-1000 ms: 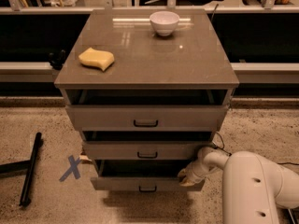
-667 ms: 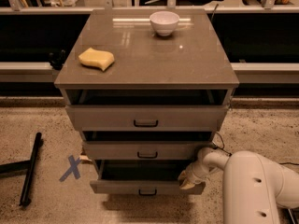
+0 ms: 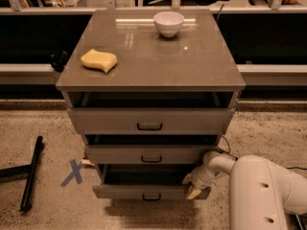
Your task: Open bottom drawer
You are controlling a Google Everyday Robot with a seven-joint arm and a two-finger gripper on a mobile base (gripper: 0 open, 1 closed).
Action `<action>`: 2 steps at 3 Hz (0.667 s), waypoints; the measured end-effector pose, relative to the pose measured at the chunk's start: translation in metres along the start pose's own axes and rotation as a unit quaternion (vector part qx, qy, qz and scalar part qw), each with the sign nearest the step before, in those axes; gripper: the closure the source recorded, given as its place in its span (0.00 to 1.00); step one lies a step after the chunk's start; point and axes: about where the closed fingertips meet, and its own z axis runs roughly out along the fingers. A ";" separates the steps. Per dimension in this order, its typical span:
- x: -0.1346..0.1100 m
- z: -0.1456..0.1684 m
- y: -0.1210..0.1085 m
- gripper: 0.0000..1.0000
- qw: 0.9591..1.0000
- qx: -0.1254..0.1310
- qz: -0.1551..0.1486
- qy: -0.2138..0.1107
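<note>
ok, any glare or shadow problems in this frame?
Camera view: a glare streak crosses the cabinet top beside the white bowl; the inside of the bottom drawer sits in deep shadow; the pincer, at that drawer's right front corner, is well lit.

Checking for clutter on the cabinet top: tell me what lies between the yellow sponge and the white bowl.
Nothing: the camera view shows bare cabinet top between the sponge and the bowl. The gripper is at the right end of the bottom drawer.
</note>
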 end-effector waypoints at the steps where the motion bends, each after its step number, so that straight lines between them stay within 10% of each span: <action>1: 0.000 0.001 0.001 0.00 1.000 -0.001 0.000 0.000; 2: 0.000 0.001 0.001 0.00 1.000 -0.001 0.000 0.000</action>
